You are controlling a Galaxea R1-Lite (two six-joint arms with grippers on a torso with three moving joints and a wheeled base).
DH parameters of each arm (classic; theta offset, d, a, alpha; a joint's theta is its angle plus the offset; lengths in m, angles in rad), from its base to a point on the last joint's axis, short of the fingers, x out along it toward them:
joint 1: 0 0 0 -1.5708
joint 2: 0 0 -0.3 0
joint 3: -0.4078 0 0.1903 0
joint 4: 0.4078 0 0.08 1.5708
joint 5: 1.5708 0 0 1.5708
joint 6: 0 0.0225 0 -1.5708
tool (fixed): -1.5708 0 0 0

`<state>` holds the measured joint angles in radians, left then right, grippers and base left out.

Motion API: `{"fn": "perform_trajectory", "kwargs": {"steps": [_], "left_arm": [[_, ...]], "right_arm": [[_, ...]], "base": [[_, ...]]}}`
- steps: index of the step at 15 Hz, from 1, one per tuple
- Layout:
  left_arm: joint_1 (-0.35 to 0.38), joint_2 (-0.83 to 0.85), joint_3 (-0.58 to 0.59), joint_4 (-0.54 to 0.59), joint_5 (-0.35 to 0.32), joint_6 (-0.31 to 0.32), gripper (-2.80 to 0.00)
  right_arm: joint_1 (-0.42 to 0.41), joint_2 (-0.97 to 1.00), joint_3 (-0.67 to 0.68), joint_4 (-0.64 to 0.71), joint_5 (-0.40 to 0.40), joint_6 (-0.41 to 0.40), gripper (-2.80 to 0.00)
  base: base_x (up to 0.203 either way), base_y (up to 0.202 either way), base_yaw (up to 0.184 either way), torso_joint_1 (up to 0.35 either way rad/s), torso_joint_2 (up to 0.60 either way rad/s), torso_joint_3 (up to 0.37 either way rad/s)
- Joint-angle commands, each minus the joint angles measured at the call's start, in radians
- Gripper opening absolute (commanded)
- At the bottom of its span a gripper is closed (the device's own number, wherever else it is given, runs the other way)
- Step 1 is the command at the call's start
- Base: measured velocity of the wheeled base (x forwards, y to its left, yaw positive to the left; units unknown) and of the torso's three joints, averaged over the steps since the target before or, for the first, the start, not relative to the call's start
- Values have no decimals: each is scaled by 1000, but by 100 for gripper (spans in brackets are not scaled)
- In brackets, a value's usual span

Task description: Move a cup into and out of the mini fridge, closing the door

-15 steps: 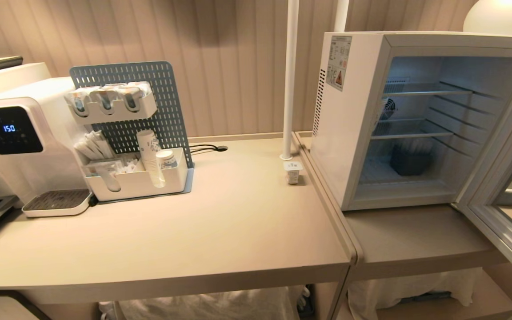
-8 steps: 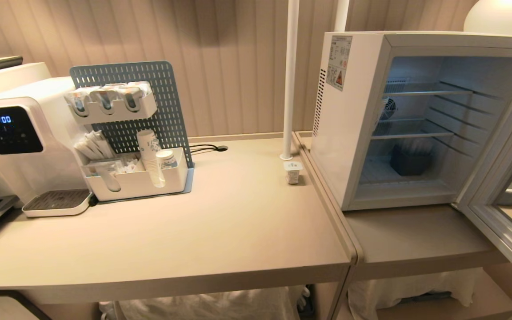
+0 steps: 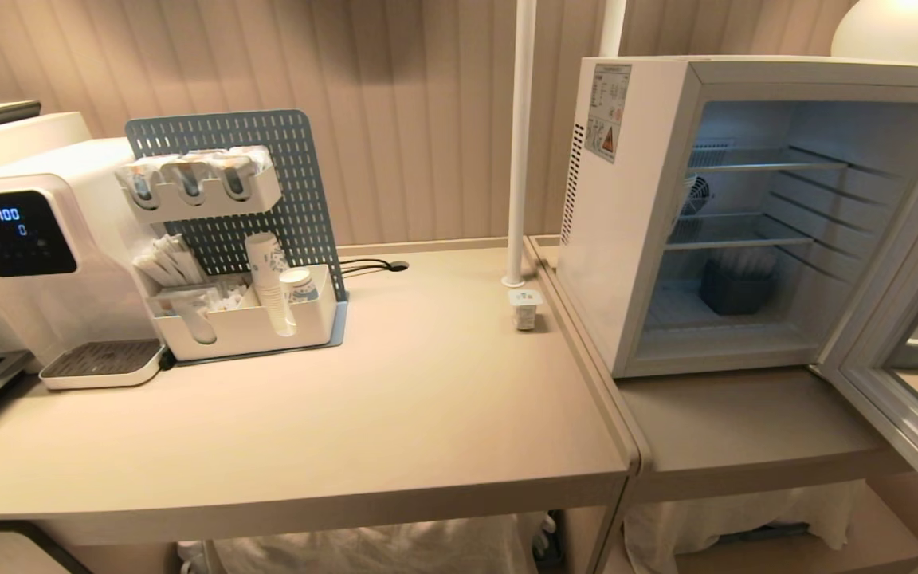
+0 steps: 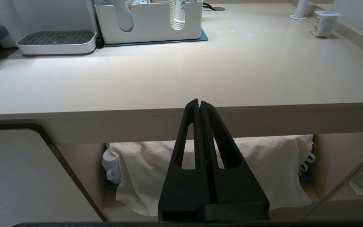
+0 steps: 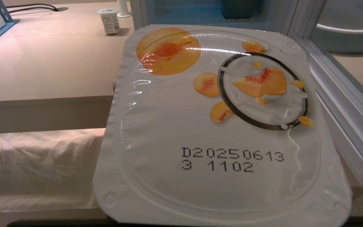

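A white cup with a peach-printed foil lid [image 5: 219, 126] fills the right wrist view, hanging in front of the counter's front edge and below its top. My right gripper is shut on it, its fingers hidden under the lid. A second small cup [image 3: 525, 307] stands on the counter beside the white pole, also visible as the tub [image 4: 325, 22]. The mini fridge [image 3: 626, 239] stands open with its wire shelves showing. Its door [image 3: 905, 399] is swung out to the right. My left gripper [image 4: 199, 104] is shut and empty, parked low before the counter edge.
A water dispenser [image 3: 37, 255] and a white organiser with stacked paper cups [image 3: 252, 319] stand at the counter's left. A white pole [image 3: 519, 143] rises beside the fridge. A dark container [image 3: 734, 291] sits on the fridge floor. White cloth [image 4: 206, 170] hangs under the counter.
Only the number on the dispenser's display has changed. The counter cup, the fridge and its door stand as before, and neither arm appears in the head view.
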<state>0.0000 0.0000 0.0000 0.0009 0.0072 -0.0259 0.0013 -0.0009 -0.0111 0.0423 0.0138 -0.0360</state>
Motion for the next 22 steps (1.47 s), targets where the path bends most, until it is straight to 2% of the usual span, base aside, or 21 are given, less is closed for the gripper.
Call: {"fn": "perform_trajectory", "kwargs": {"steps": [1, 14, 22], "left_arm": [[0, 2, 2, 1, 0, -1, -280], [0, 2, 2, -1, 0, 0, -280], [0, 2, 2, -1, 0, 0, -280]], "right_arm": [[0, 4, -1, -1, 0, 4, -280], [0, 5, -1, -1, -2, 10, -280], [0, 5, -2, 0, -3, 10, -280]], "base": [[0, 0, 0, 0, 0, 0], [0, 5, -1, 0, 0, 1], [0, 185, 1, 2, 1, 3]]}}
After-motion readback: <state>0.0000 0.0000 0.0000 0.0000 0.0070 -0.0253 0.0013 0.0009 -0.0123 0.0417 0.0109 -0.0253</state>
